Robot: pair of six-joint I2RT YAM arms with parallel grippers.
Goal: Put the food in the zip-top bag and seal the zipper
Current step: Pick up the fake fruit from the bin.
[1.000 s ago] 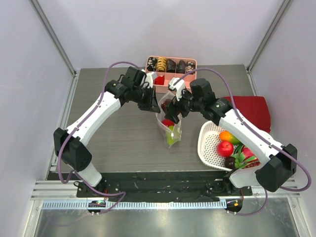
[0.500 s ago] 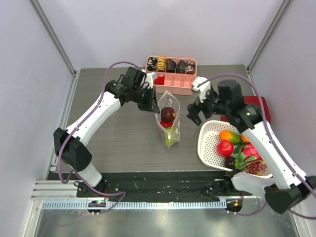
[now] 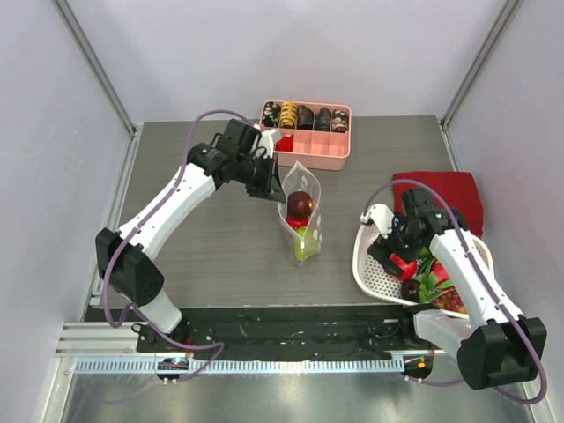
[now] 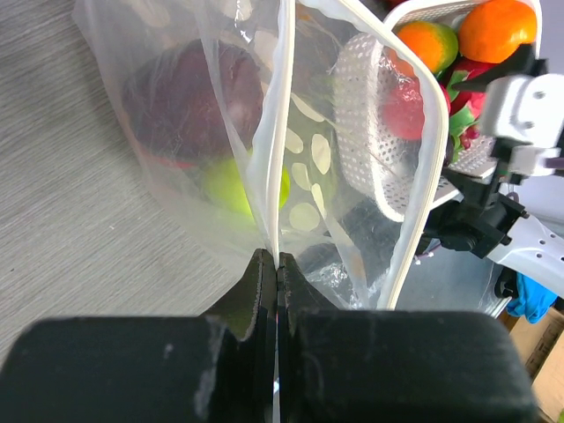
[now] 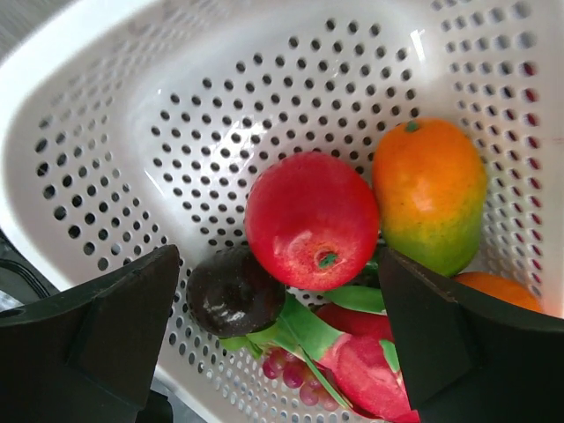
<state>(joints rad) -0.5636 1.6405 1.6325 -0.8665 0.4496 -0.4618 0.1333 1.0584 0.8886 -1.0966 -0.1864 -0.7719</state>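
My left gripper (image 4: 277,261) is clamped on the whitish zipper strip (image 4: 282,115) of the clear polka-dot plastic bag (image 3: 302,225). The bag stands mouth-open mid-table, with a dark purple fruit (image 3: 300,204) and a green fruit (image 4: 231,185) inside. My right gripper (image 5: 278,257) hangs spread wide over the glossy red apple (image 5: 310,220) in the white perforated basket (image 5: 176,115).

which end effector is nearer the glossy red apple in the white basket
Right. The right end effector hovers open over the glossy red apple; the left end effector grips the clear polka-dot bag.
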